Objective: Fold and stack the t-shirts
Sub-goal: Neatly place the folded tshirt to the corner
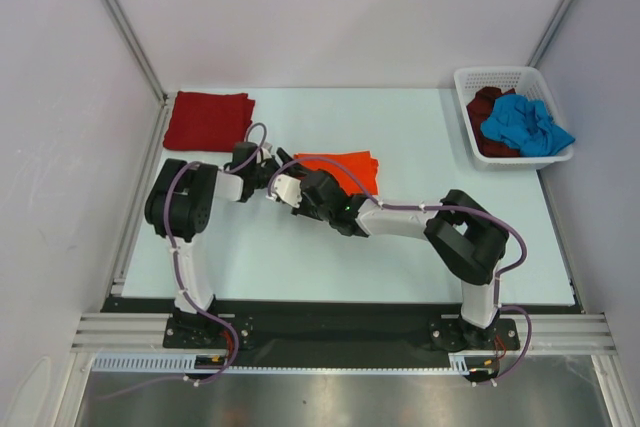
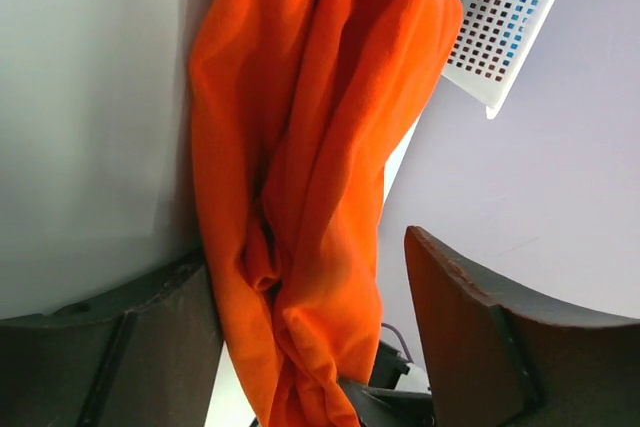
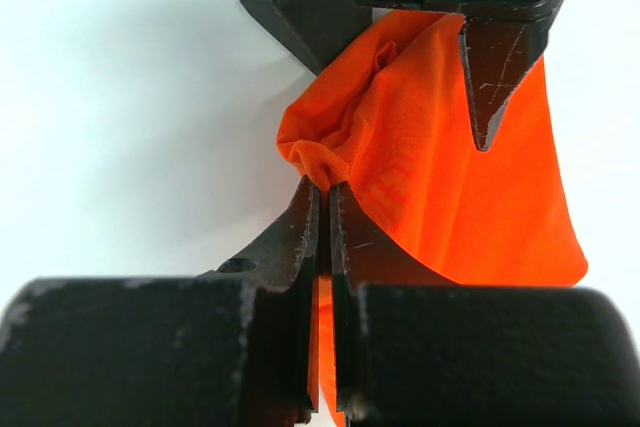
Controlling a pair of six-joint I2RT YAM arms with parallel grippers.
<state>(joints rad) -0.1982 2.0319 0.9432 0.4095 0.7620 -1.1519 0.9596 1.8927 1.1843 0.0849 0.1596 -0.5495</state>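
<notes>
The bright orange t-shirt [image 1: 348, 169] lies bunched in the middle of the table. My right gripper [image 1: 292, 187] is shut on a bunched edge of it, and the cloth is pinched between the closed jaws in the right wrist view [image 3: 325, 185]. My left gripper [image 1: 268, 173] faces it with its jaws wide apart around the same orange cloth [image 2: 310, 147], which rests against one finger [image 2: 160, 327]. The dark red t-shirt [image 1: 207, 119] lies folded at the back left. The blue t-shirt [image 1: 528, 125] and the dark maroon t-shirt [image 1: 487, 107] lie crumpled in the basket.
The white lattice basket [image 1: 470, 82] stands at the back right corner, and it also shows in the left wrist view [image 2: 510, 17]. Grey walls with metal posts close in the table on the left, back and right. My right arm crosses the table's middle.
</notes>
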